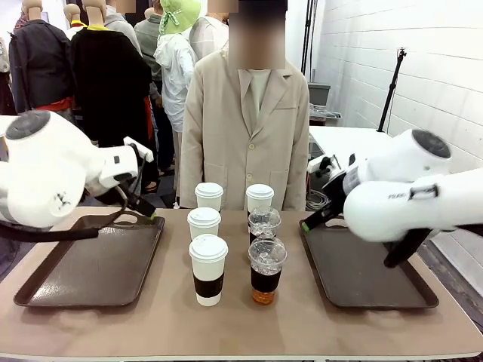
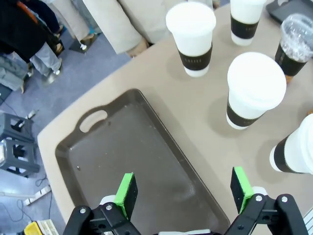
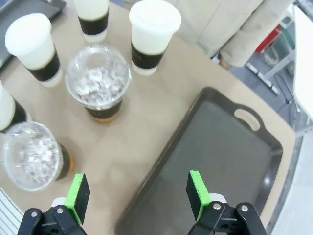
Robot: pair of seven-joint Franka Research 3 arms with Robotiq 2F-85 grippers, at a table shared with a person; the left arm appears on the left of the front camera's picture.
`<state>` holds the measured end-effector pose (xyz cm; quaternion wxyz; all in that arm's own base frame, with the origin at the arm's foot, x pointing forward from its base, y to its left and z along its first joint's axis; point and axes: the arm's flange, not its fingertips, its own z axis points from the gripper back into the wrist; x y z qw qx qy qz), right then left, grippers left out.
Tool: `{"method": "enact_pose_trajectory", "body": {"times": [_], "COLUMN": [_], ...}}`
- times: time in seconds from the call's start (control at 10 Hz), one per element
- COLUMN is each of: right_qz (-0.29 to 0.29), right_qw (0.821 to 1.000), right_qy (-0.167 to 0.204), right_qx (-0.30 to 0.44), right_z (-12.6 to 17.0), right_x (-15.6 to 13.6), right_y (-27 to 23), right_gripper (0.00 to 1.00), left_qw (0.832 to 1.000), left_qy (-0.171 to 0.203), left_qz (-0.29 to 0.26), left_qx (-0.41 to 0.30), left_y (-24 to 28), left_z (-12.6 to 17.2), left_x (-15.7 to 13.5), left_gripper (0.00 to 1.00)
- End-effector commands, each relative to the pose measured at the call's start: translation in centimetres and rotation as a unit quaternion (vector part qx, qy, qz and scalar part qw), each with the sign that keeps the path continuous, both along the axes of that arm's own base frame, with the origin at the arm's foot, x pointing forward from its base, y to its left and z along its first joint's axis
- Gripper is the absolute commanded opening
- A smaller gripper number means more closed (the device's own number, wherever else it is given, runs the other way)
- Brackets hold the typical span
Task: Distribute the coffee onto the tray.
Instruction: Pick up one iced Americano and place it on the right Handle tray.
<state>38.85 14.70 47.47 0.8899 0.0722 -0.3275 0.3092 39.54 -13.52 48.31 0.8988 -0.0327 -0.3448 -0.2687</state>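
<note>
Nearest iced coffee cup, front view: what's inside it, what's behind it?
Inside the nearest iced coffee cup: ice under the clear dome, dark-amber coffee below. Behind it stands a second iced coffee cup, lower half covered, then a white lidded paper cup, base hidden.

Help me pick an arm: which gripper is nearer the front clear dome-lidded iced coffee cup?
Right. Right gripper hovers beside that cup; left gripper hangs over the left dark tray.

Front view, centre: the rear iced coffee (image 1: pixel 265 222) is half hidden behind the front iced coffee (image 1: pixel 267 265). Left wrist view, right edge: 1 paper cup (image 2: pixel 296 149) is cut off. Right wrist view, left edge: 1 sleeved white cup (image 3: pixel 6 104) barely shows.
</note>
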Motion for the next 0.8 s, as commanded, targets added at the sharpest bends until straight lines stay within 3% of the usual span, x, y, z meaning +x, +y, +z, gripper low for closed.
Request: {"method": "enact_pose_trajectory", "body": {"times": [0.0,0.2,0.4,0.7], "right_qz": [0.032,0.038,0.059,0.089], "right_qw": [0.999,0.997,0.990,0.980], "right_qy": [0.008,0.008,0.020,0.026], "right_qx": [0.041,0.072,0.124,0.177], "right_z": [2.4,3.7,3.9,2.3], "right_x": [0.3,0.5,0.7,1.4], "right_y": [-2.4,-4.2,-6.3,-8.6], "right_gripper": [1.00,1.00,1.00,1.00], "left_qw": [0.999,0.999,0.991,0.976], "left_qy": [0.007,0.004,-0.008,-0.037], "left_qz": [-0.034,-0.031,-0.106,-0.157], "left_qx": [-0.025,-0.041,-0.084,-0.148], "left_y": [2.6,4.2,5.3,6.9], "left_z": [1.8,2.5,2.7,1.1], "left_x": [-0.3,0.1,0.1,0.7], "left_gripper": [1.00,1.00,1.00,1.00]}}
